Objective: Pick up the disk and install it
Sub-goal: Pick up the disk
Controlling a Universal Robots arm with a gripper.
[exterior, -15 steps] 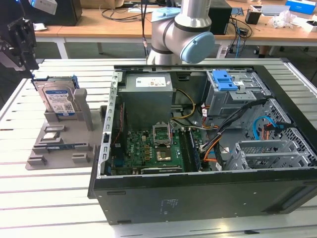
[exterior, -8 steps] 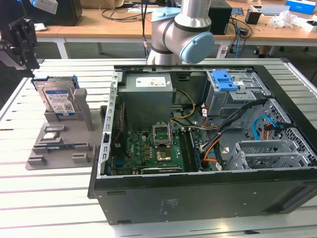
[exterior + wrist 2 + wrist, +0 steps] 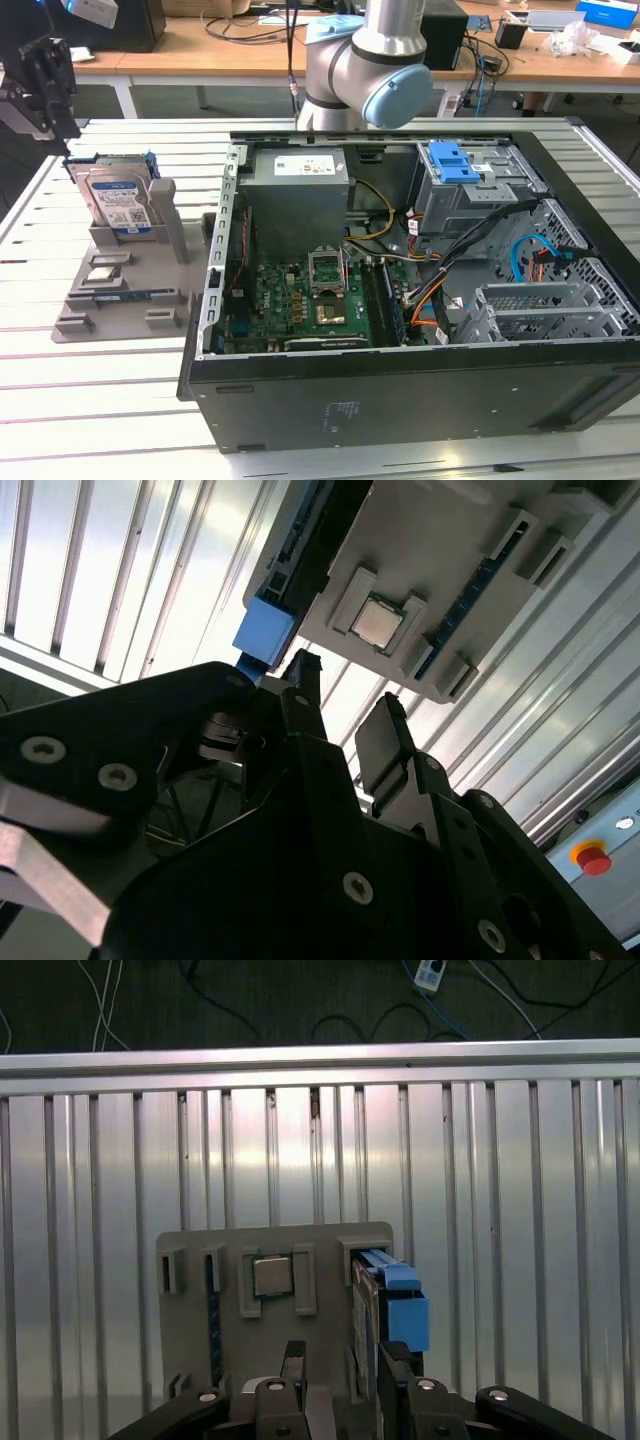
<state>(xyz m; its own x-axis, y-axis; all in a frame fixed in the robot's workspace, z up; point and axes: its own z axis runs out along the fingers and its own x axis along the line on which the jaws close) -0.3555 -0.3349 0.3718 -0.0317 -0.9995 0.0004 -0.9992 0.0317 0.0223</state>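
The disk (image 3: 114,203) stands on edge in a slot of the grey holder tray (image 3: 120,300) at the exterior view's left; it is silver with a white-and-blue label and blue side rails. My black gripper (image 3: 62,125) hangs above it, slightly toward the exterior view's left, apart from it. In the first wrist view the disk's blue rail (image 3: 398,1305) lies just beyond the gripper (image 3: 345,1360). In the second wrist view the two fingers (image 3: 300,685) stand apart with nothing between them, the blue rail (image 3: 265,630) beyond their tips. The gripper (image 3: 340,695) is open.
An open computer case (image 3: 420,390) lies at the centre and right, with a motherboard (image 3: 310,300), a grey power-supply box (image 3: 300,190) and a metal drive cage topped by a blue latch (image 3: 455,160). A processor chip (image 3: 272,1275) sits in the holder tray. The slatted table (image 3: 110,390) lies beneath.
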